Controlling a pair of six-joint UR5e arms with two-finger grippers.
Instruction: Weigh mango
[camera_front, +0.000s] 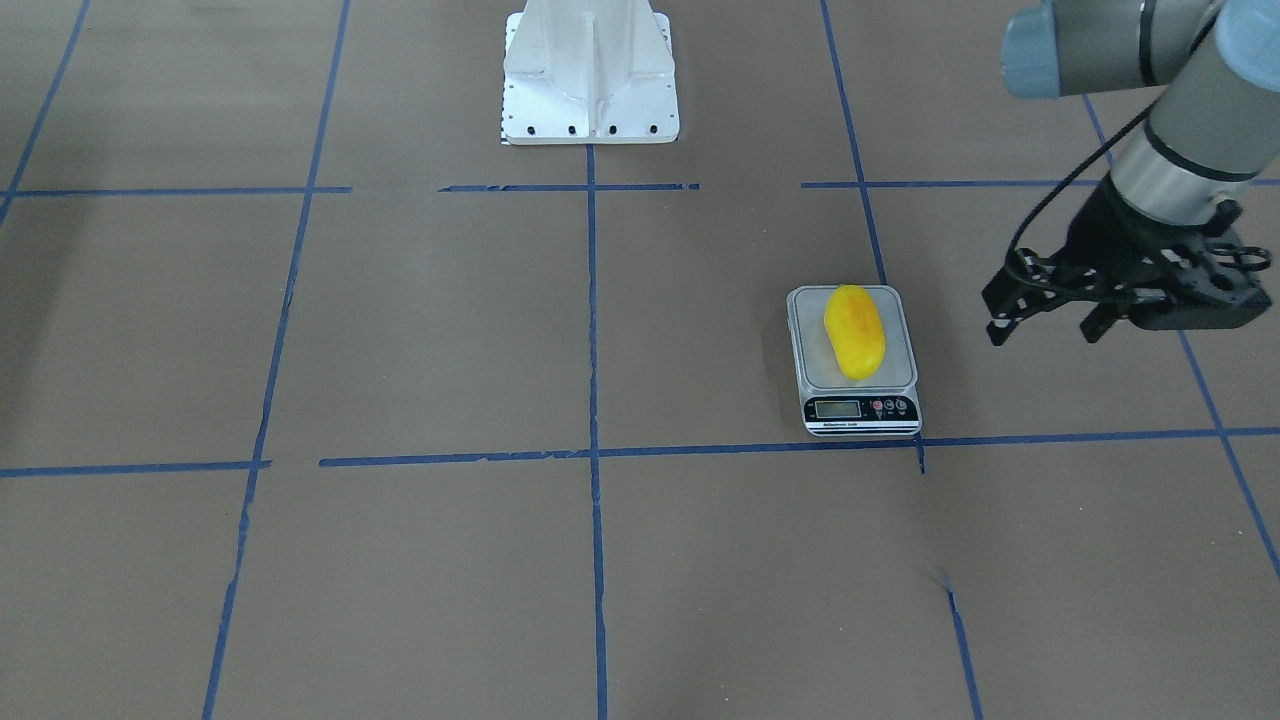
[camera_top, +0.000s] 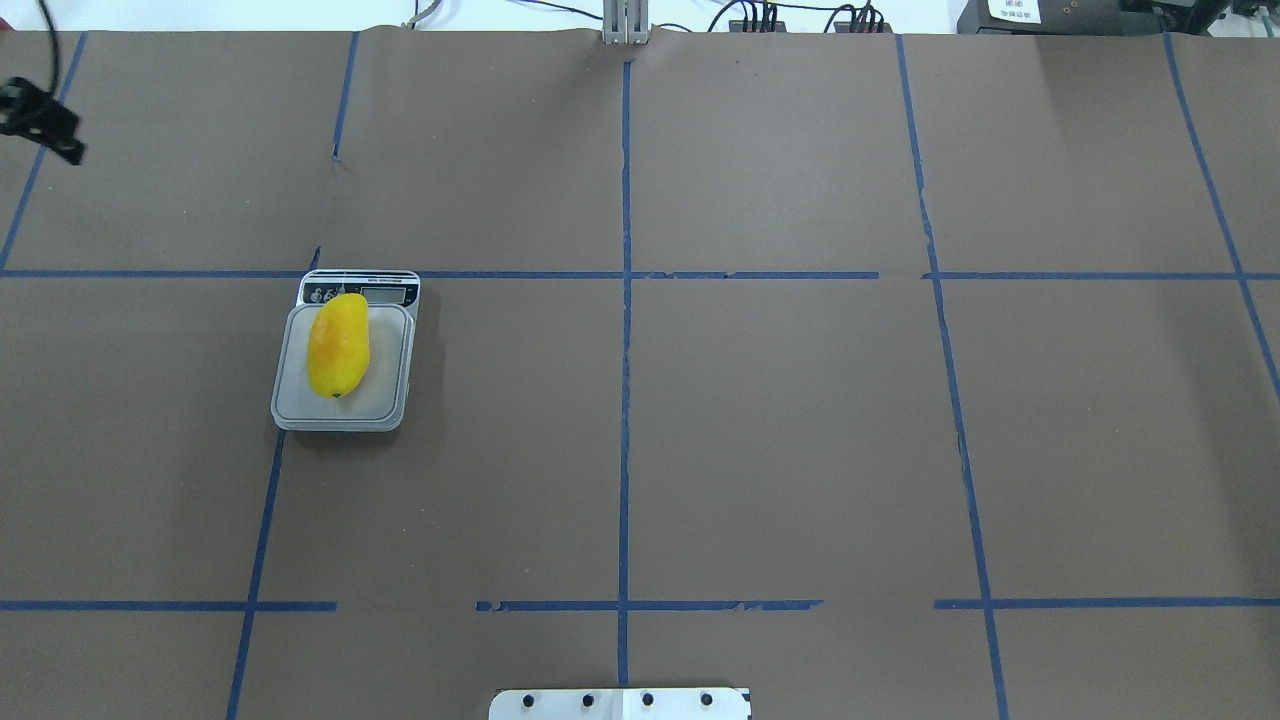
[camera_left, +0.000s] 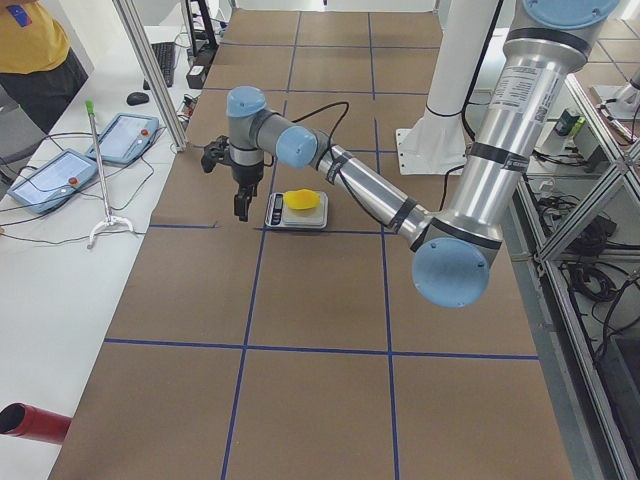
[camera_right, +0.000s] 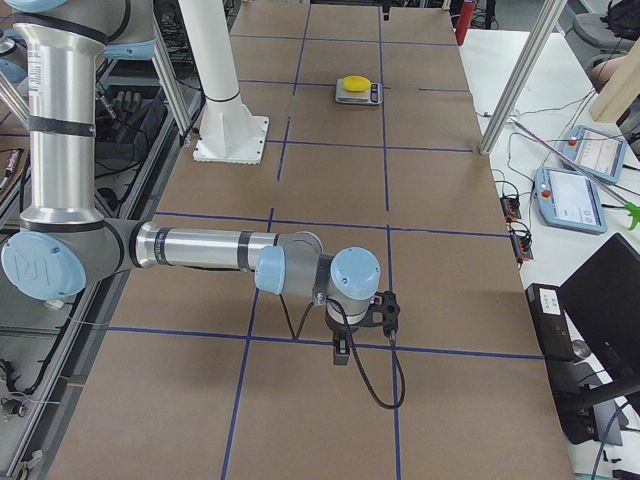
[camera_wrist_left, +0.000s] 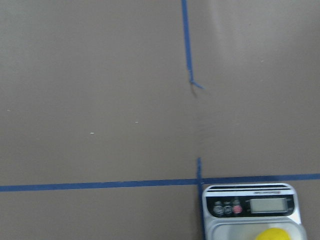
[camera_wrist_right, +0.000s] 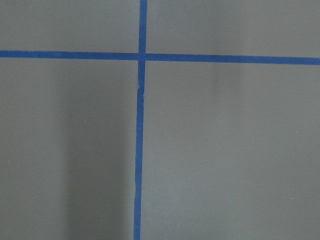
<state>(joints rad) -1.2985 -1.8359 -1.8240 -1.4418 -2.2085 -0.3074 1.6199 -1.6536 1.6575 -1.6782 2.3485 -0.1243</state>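
The bright-yellow mango (camera_front: 854, 331) lies lengthwise on the grey scale (camera_front: 860, 412), free of both grippers. It also shows in the overhead view (camera_top: 338, 344) on the scale (camera_top: 388, 402), and at the bottom edge of the left wrist view (camera_wrist_left: 276, 235). My left gripper (camera_front: 1042, 328) is open and empty, and hovers above the table beside the scale, apart from it. My right gripper (camera_right: 362, 338) shows only in the exterior right view, far from the scale. I cannot tell whether it is open or shut.
The white robot base (camera_front: 590, 75) stands at the table's robot side. Blue tape lines (camera_top: 625, 300) grid the brown table. Teach pendants (camera_left: 60, 170) and a stand lie on the white bench beyond the table's far edge.
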